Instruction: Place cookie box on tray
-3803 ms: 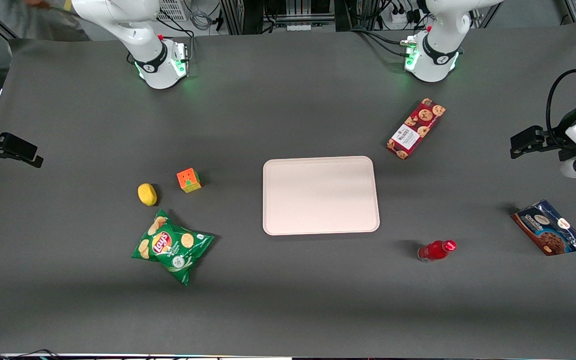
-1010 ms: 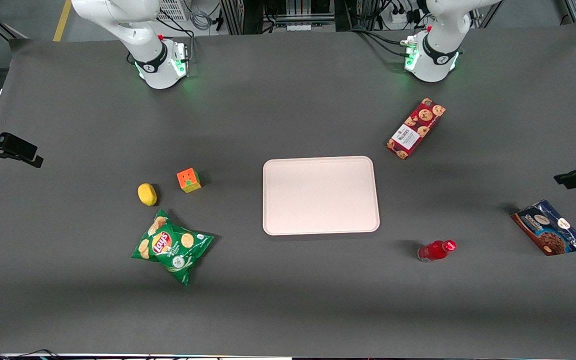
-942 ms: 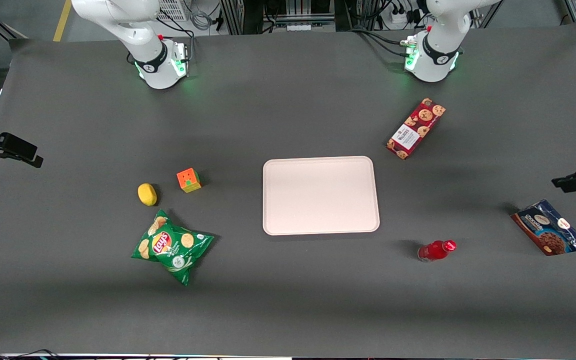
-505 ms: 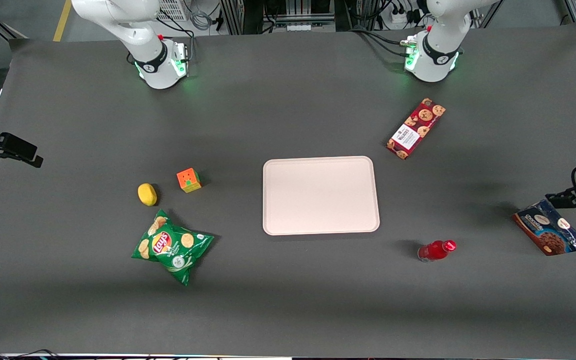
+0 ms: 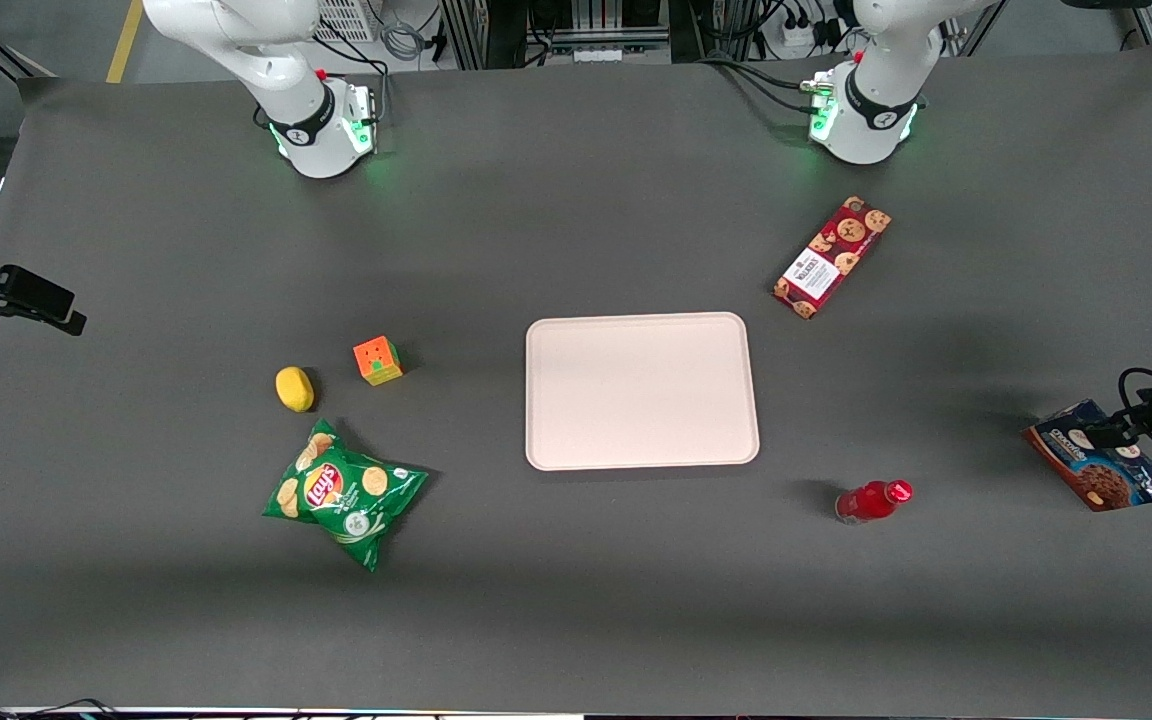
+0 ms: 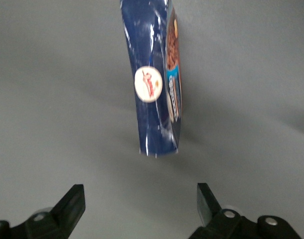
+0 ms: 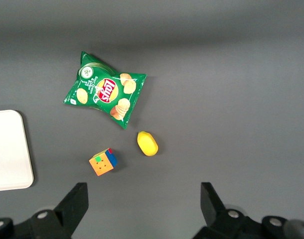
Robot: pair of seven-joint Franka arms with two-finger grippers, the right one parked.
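The cookie box, a flat dark blue and brown package with a round white-red logo, lies on the dark table toward the working arm's end. It shows close up in the left wrist view. My gripper hovers over the box's edge farther from the front camera. It is open, with only bare table between its fingertips, and it does not touch the box. The pale pinkish-cream tray lies flat near the table's middle with nothing on it.
A long red cookie-print box lies beyond the tray's far corner on the working arm's side. A red bottle lies between the tray and the cookie box. Toward the parked arm's end are a puzzle cube, a lemon and a green chips bag.
My gripper has come toward the front camera and down, from beside the cookie box to over its edge. The box and everything else stay put.
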